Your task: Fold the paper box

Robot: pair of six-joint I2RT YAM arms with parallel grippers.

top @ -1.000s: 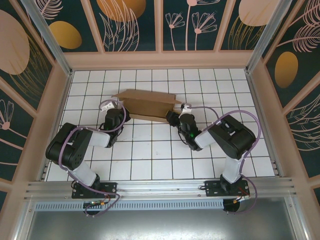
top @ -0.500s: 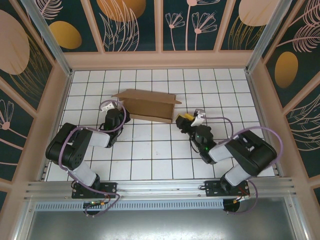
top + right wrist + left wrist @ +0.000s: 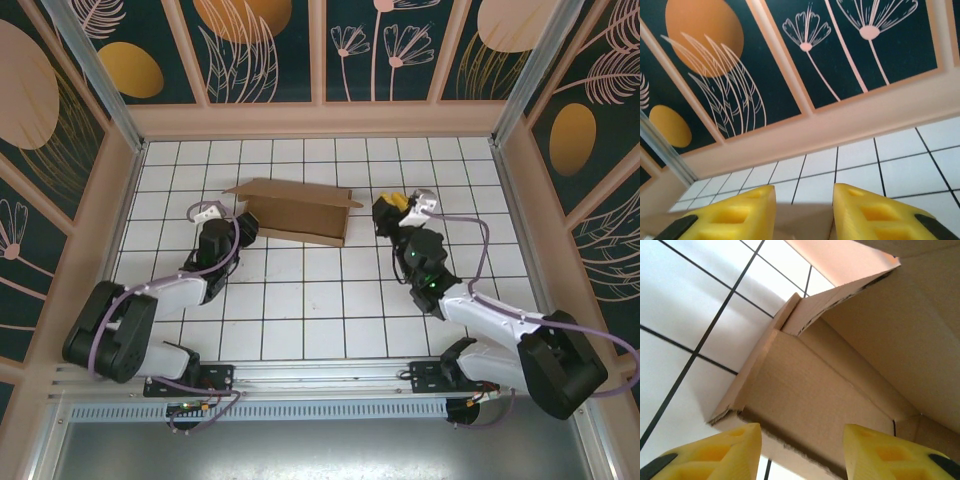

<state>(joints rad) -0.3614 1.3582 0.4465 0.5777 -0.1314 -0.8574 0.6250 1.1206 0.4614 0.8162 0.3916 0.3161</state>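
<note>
The paper box (image 3: 296, 211) is a partly folded brown cardboard sheet standing on the white tiles, long walls raised and flaps sticking out at both ends. My left gripper (image 3: 243, 226) sits at its left end, open. In the left wrist view the yellow fingers (image 3: 735, 452) stand apart around an empty gap (image 3: 801, 432), with the box's wall and end flap (image 3: 840, 385) close ahead. My right gripper (image 3: 386, 209) hovers just right of the box, open and pointing toward the back wall. A strip of the cardboard (image 3: 802, 226) shows low between its fingers (image 3: 875, 212), untouched.
Pink framed walls with dark floral panels (image 3: 320, 50) enclose the tiled floor (image 3: 300, 300) on three sides. Bare tiles run in front of the box, between the arms. The metal rail with the arm bases (image 3: 320, 378) lines the near edge.
My left gripper has opened, let go of the box's left end and eased back a little. My right gripper has pulled away from the box's right end, swinging right and tilting up.
</note>
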